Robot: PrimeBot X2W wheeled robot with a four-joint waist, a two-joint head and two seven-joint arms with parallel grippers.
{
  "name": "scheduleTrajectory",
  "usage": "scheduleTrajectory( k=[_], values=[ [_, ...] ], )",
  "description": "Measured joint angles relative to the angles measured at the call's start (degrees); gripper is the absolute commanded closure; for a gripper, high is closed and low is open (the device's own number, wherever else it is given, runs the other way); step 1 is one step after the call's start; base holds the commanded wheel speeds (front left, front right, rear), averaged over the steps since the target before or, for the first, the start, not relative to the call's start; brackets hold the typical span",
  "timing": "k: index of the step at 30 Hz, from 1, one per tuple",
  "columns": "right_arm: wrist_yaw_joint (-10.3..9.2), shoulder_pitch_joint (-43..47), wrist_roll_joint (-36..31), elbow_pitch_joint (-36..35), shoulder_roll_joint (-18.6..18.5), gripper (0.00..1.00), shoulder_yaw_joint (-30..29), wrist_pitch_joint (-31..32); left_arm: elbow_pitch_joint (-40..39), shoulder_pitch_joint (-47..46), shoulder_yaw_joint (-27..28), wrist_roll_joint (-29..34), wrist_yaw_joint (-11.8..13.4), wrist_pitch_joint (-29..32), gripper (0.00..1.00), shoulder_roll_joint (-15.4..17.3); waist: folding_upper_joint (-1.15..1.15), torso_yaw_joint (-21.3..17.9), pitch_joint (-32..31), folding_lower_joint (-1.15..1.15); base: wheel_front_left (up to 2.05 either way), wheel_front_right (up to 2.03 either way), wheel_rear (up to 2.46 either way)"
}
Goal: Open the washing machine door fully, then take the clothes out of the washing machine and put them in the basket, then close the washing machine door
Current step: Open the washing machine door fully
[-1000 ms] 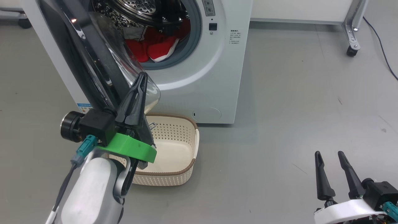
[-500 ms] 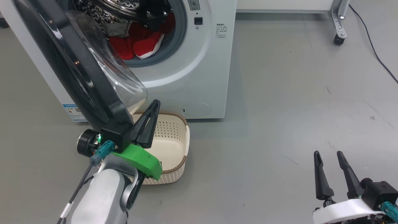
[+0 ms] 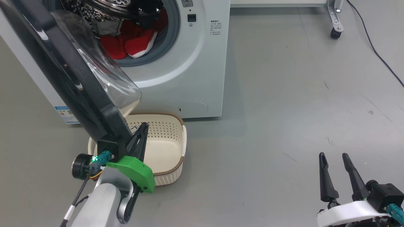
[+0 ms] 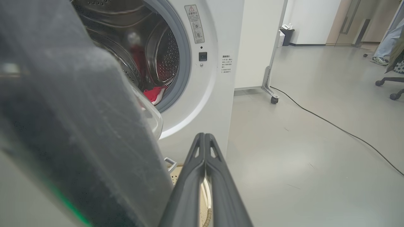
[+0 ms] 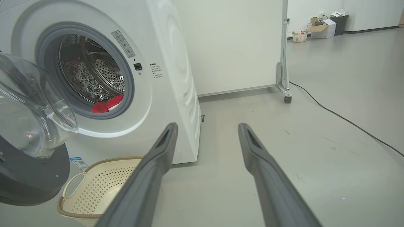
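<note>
Since the earlier frame the left gripper (image 3: 143, 126) has dropped from the glass bowl (image 3: 107, 78) of the washing machine door (image 3: 63, 72) to just under the door's lower rim, in front of the washing machine (image 3: 195, 63); the head camera has also shifted, so the machine's apparent slide is not a real move. Its fingers (image 4: 205, 164) are pressed flat together with nothing between them, judged a stiff single prod for pushing the door, not for gripping; whether the wrist touches the rim cannot be told. The door stands swung out from the machine's left side, roughly square to its front and overhanging the basket (image 3: 164, 132); judged not yet fully open. The clothes (image 3: 126, 47) lie inside the machine's mouth, red against the steel drum (image 3: 94, 8), untouched. The basket sits on the floor directly in front of the machine below the mouth, probably so that garments travel a short way. The right gripper (image 3: 333, 155) waits well to the machine's right, fingers spread wide and empty, seemingly parked clear of the door's swing.
</note>
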Motion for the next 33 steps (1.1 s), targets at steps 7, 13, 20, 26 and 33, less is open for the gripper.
scheduleTrajectory(
  k=[7, 13, 20, 26, 33],
  values=[
    [0.46, -0.01, 0.00, 0.27, 0.10, 0.00, -0.23, 0.00, 1.86, -0.25, 0.87, -0.54, 0.93, -0.16, 1.00, -0.04, 0.00, -0.21, 0.03, 0.00, 0.00, 0.00, 0.00],
    [0.47, -0.01, -0.20, 0.38, 0.16, 0.00, -0.41, -0.01, 3.04, -0.71, 1.91, -1.22, 1.42, -0.90, 1.00, -0.43, 0.00, -0.31, 0.10, 0.00, 0.00, 0.00, 0.00],
    [0.47, 0.00, -0.41, 0.54, 0.23, 0.00, -1.38, 0.00, 4.57, -1.70, 1.64, -1.46, 1.40, -2.11, 1.00, -0.94, 0.00, 0.28, 0.13, 0.00, 0.00, 0.00, 0.00],
    [0.47, 0.02, -0.47, 0.52, 0.22, 0.00, -1.96, 0.00, 5.71, -2.11, 0.80, -1.83, 1.36, -2.72, 1.00, -1.12, 0.00, 1.83, 0.01, 0.00, 0.00, 0.00, 0.00],
    [0.47, 0.04, -0.47, 0.52, 0.21, 0.00, -2.00, 0.00, 6.81, -2.30, 0.01, -3.47, 1.13, -3.70, 1.00, -1.23, 0.00, 4.43, -0.18, 0.00, 0.00, 0.00, 0.00]
  ],
)
